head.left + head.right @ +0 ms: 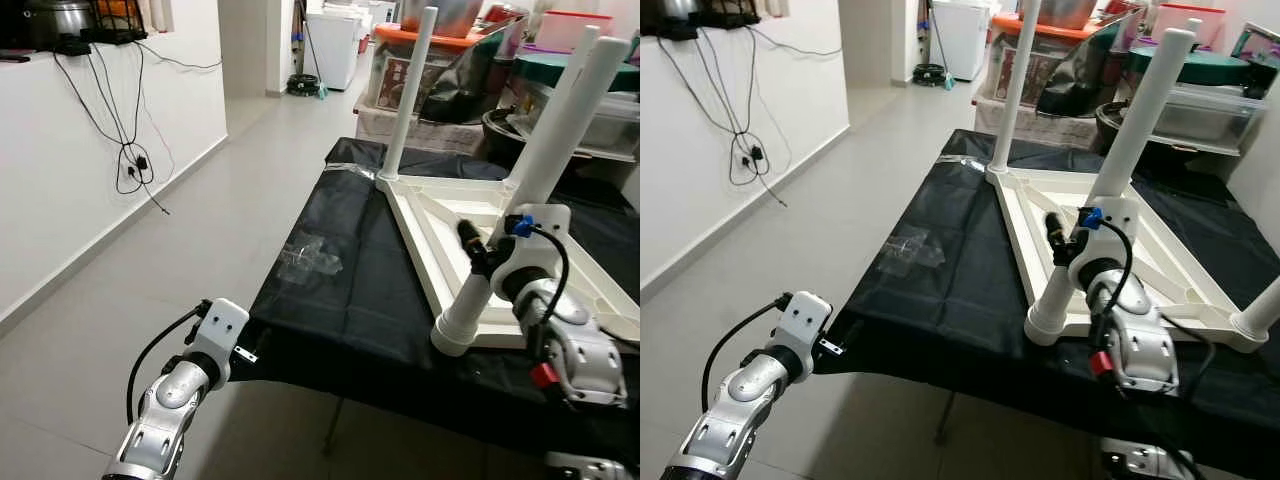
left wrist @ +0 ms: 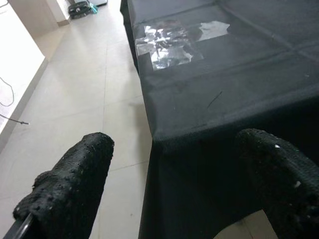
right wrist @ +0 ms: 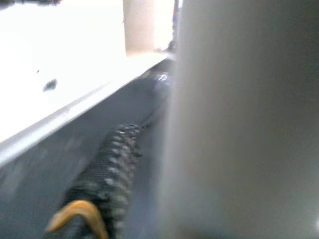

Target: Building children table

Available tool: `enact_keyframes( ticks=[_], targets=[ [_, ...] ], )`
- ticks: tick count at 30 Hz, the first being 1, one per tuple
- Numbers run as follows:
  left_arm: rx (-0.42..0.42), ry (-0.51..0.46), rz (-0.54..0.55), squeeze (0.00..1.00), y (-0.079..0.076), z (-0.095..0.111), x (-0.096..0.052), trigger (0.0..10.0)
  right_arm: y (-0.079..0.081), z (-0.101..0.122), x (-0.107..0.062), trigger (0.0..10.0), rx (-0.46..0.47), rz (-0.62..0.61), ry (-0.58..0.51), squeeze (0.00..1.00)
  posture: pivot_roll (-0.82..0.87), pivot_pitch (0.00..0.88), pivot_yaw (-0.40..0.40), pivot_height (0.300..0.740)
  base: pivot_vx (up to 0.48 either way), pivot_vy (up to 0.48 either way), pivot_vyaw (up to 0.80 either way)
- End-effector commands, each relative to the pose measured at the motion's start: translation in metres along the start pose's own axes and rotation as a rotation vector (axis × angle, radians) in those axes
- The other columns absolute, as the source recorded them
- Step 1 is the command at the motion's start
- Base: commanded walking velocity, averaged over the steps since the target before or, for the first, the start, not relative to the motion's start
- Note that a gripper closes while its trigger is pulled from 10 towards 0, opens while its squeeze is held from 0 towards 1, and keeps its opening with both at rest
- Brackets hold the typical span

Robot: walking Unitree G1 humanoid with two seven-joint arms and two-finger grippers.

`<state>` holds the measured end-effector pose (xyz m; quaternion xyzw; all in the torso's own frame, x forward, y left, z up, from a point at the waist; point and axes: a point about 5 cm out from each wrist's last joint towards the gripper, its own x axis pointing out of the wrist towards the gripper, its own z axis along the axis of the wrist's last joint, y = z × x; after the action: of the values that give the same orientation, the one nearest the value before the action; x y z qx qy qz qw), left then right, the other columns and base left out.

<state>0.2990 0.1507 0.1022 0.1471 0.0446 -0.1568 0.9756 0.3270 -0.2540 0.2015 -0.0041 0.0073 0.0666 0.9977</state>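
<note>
A white table frame (image 1: pixel 470 215) lies upside down on a black-covered tabletop (image 1: pixel 340 290), legs pointing up. The right tool (image 1: pixel 1060 238) is open at the nearest leg (image 1: pixel 1120 170). The left tool (image 2: pixel 164 199) hovers wide open at the tabletop's near corner, near a clear plastic bag (image 1: pixel 308 258).

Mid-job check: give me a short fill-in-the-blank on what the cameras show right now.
1. The white table top lies upside down on a work table covered in ____ cloth.
2. The right gripper is at the near corner's white ____.
3. The left gripper hovers near the work table's corner with its fingers ____.
4. A crumpled clear ____ bag lies on the cloth.

Missing words: black; leg; open; plastic
</note>
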Motion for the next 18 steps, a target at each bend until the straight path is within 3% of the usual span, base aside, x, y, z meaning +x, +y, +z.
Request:
enact_keyframes(
  ticks=[1, 2, 4, 5, 6, 7, 8, 9, 10, 11, 12, 13, 15, 16, 17, 18],
  targets=[
    [-0.001, 0.006, -0.011, 0.0, -0.004, -0.001, 0.001, 10.0, 0.0, -0.008, -0.002, 3.5, 0.013, 0.071, 0.036, 0.0, 0.1, 0.0, -0.118, 0.74, 0.0, 0.0, 0.0],
    [0.0, 0.005, -0.011, 0.0, -0.004, -0.001, 0.002, 10.0, -0.003, -0.011, -0.001, 0.0, 0.01, 0.055, 0.058, 0.0, 0.1, 0.0, -0.118, 0.74, 0.0, 0.0, 0.0],
    [0.001, 0.005, -0.012, 0.0, -0.003, -0.001, 0.002, 10.0, -0.006, -0.017, 0.0, 0.0, 0.016, 0.008, 0.092, 0.0, 0.1, 0.0, -0.119, 0.74, 0.0, 0.0, 0.0],
    [0.002, 0.005, -0.013, 0.0, -0.003, -0.001, 0.002, 10.0, -0.013, -0.024, 0.002, 0.0, 0.032, -0.116, 0.126, 0.0, 0.11, 0.0, -0.118, 0.74, 0.0, 0.0, 0.0],
    [0.002, 0.005, -0.013, 0.0, -0.003, -0.001, 0.002, 10.0, -0.013, -0.024, 0.002, 0.0, 0.032, -0.116, 0.126, 0.0, 0.11, 0.0, -0.118, 0.74, 0.0, 0.0, 0.0],
    [0.002, 0.005, -0.014, 0.0, -0.004, -0.001, 0.002, 10.0, -0.026, -0.034, -0.001, 0.0, 0.064, -0.359, 0.157, 0.0, 0.11, 0.0, -0.116, 0.74, 0.0, 0.0, 0.0],
    [0.003, 0.005, -0.015, 0.0, -0.004, -0.001, 0.002, 10.0, -0.033, -0.042, -0.005, 0.0, 0.085, -0.524, 0.181, 0.0, 0.11, 0.0, -0.116, 0.74, 0.0, 0.0, 0.0],
    [0.003, 0.005, -0.015, 0.0, -0.004, -0.001, 0.002, 10.0, -0.033, -0.042, -0.005, 0.0, 0.085, -0.524, 0.181, 0.0, 0.11, 0.0, -0.116, 0.74, 0.0, 0.0, 0.0],
    [0.004, 0.005, -0.017, 0.0, -0.004, -0.001, 0.002, 10.0, -0.033, -0.058, -0.016, 0.0, 0.147, -0.698, 0.212, 0.0, 0.1, 0.0, -0.109, 0.74, 0.0, 0.0, 0.0],
    [0.004, 0.005, -0.017, 0.0, -0.004, -0.001, 0.002, 10.0, -0.033, -0.058, -0.016, 0.0, 0.147, -0.698, 0.212, 0.0, 0.1, 0.0, -0.109, 0.74, 0.0, 0.0, 0.0],
    [0.004, 0.005, -0.019, 0.0, -0.005, -0.001, 0.002, 10.0, -0.031, -0.068, -0.024, 0.0, 0.187, -0.795, 0.235, 0.0, 0.1, 0.0, -0.109, 0.74, 0.0, 0.0, 0.0],
    [0.004, 0.005, -0.019, 0.0, -0.005, -0.001, 0.002, 10.0, -0.031, -0.068, -0.024, 0.0, 0.187, -0.795, 0.235, 0.0, 0.1, 0.0, -0.109, 0.74, 0.0, 0.0, 0.0],
    [0.012, 0.003, -0.027, 0.0, -0.005, 0.0, 0.002, 10.0, 0.005, -0.083, -0.03, 0.0, 0.231, -0.799, 0.274, 0.0, 0.11, 0.0, -0.105, 0.74, 0.0, 0.0, 0.0],
    [0.014, 0.002, -0.028, 0.0, -0.005, 0.001, 0.003, 10.0, 0.025, -0.081, -0.026, 2.4, 0.224, -0.72, 0.274, 0.0, 0.11, 0.0, -0.105, 0.74, 0.0, 0.0, 0.0],
    [0.016, 0.002, -0.028, 0.0, -0.004, 0.001, 0.003, 10.0, 0.042, -0.077, -0.02, 10.0, 0.225, -0.622, 0.263, 0.0, 0.11, 0.0, -0.105, 0.74, 0.0, 0.0, 0.0],
    [0.015, 0.001, -0.027, 0.0, -0.004, 0.002, 0.003, 10.0, 0.05, -0.068, -0.015, 10.0, 0.204, -0.54, 0.217, 0.0, 0.1, 0.0, -0.102, 0.74, 0.0, 0.0, 0.0]
  ],
)
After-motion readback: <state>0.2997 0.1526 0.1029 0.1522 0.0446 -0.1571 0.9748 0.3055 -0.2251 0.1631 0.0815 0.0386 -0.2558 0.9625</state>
